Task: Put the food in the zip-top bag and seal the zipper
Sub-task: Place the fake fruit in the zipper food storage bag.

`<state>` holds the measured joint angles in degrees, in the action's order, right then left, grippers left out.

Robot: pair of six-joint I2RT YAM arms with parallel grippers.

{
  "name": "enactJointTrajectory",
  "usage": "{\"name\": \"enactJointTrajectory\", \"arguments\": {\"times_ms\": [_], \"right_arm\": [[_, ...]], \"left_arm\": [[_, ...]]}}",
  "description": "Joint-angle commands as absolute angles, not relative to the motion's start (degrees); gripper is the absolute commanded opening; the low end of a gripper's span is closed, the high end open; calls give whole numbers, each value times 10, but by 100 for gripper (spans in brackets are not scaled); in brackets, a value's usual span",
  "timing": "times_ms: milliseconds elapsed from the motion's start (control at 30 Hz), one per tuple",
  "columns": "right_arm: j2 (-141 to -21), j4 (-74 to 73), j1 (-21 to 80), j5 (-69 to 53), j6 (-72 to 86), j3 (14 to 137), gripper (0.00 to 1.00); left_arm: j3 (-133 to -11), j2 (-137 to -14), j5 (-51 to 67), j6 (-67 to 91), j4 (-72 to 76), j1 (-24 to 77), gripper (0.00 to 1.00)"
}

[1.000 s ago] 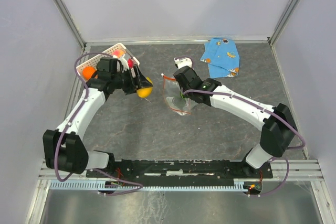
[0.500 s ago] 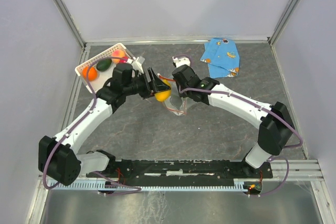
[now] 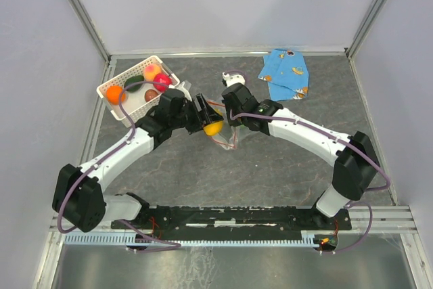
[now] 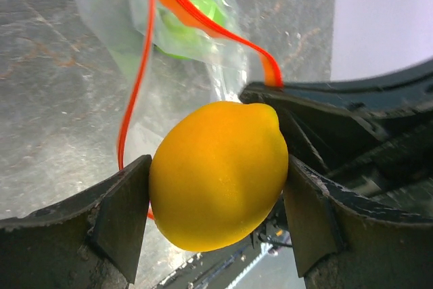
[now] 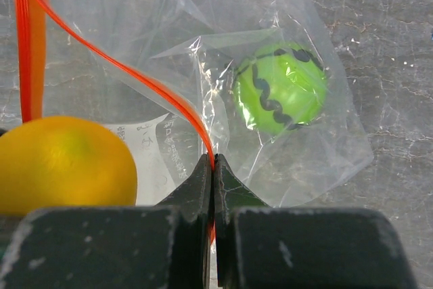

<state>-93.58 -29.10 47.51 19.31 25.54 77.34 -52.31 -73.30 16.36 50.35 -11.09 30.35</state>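
Swinging across from the basket [image 3: 125, 72] over the last second, the left gripper [image 3: 206, 119] now holds the yellow fruit [image 3: 212, 127] at the mouth of the bag [image 3: 227, 139] near the middle of the table [image 3: 284, 160]. Its two fingers [image 4: 122, 214] stand wide apart and press the yellow fruit from either side, as the left wrist view shows.

The right gripper [image 5: 214, 174] has its fingers tight together, pinching one half of the zipper strip [image 5: 135, 76] and lifting that edge. The other half of the strip runs up at 11 o'clock in the right wrist view, and the yellow fruit sits between the two halves at 9 o'clock from the pinch. Whether it has passed the opening cannot be told.

The green striped fruit [image 5: 281, 89] lies inside the clear bag, at 2 o'clock from the pinched strip, resting against the table through the plastic.

Seen from above, the basket stands at 10 o'clock on the table, well apart from the bag. It holds the orange fruit [image 3: 115, 93], dark green fruit [image 3: 133, 83], peach-pink fruit [image 3: 150, 72] and red fruit [image 3: 162, 79]. A blue cloth [image 3: 285, 74] lies at 1 o'clock by the far wall.
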Motion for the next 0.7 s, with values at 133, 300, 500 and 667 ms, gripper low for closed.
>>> {"name": "enactJointTrajectory", "arguments": {"times_ms": [133, 300, 500, 667], "right_arm": [[-901, -265, 474, 151, 281, 779, 2], [-897, -263, 474, 132, 292, 778, 2], [-900, -261, 474, 111, 302, 782, 2], [-904, -255, 474, 93, 316, 783, 2]], "left_arm": [[-545, -746, 56, 495, -145, 308, 53], [-556, -759, 10, 479, -166, 309, 55], [-568, -767, -34, 466, -193, 310, 58], [-572, -768, -51, 472, -197, 313, 61]]}}
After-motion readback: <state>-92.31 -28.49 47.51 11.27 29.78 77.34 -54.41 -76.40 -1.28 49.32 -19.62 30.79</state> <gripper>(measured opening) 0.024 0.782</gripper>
